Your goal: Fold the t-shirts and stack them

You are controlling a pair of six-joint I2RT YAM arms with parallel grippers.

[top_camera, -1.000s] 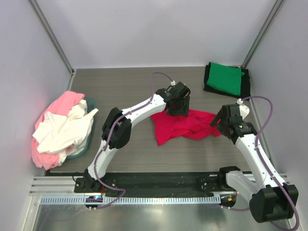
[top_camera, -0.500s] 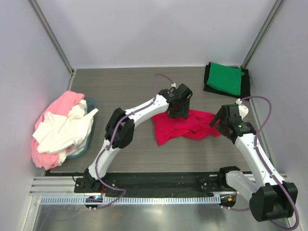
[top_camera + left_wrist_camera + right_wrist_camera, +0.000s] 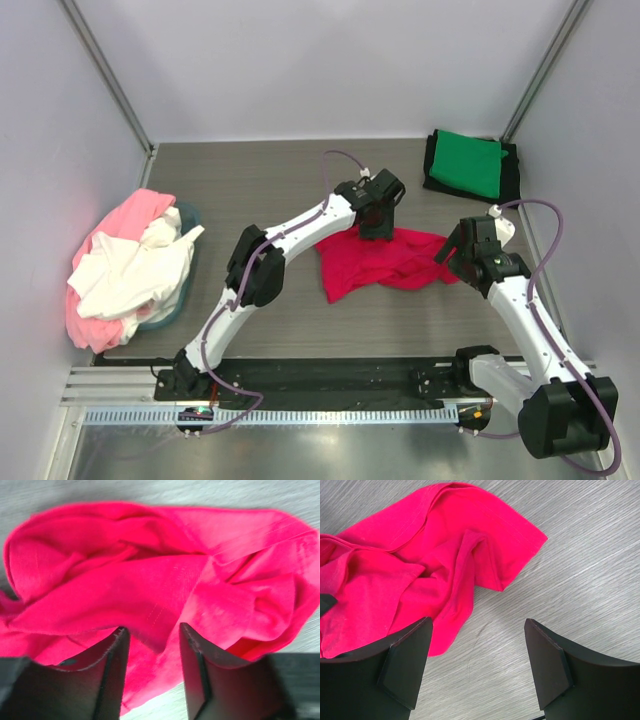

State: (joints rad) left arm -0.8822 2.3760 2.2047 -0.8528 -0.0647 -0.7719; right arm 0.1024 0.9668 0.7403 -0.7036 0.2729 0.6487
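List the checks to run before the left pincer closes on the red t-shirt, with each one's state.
1. Left pincer open: ok, jaws apart above the red t-shirt, with a fold in the gap.
2. Left pincer touching the cloth: cannot tell.
3. Right pincer open: ok, over bare table beside the shirt's corner.
4. Flatness of the red t-shirt: not ok, crumpled.
5. Stack spot: ok, the green t-shirt lies folded on the black t-shirt in the far right corner.
6. Unfolded pile away from both arms: ok, at the left edge.
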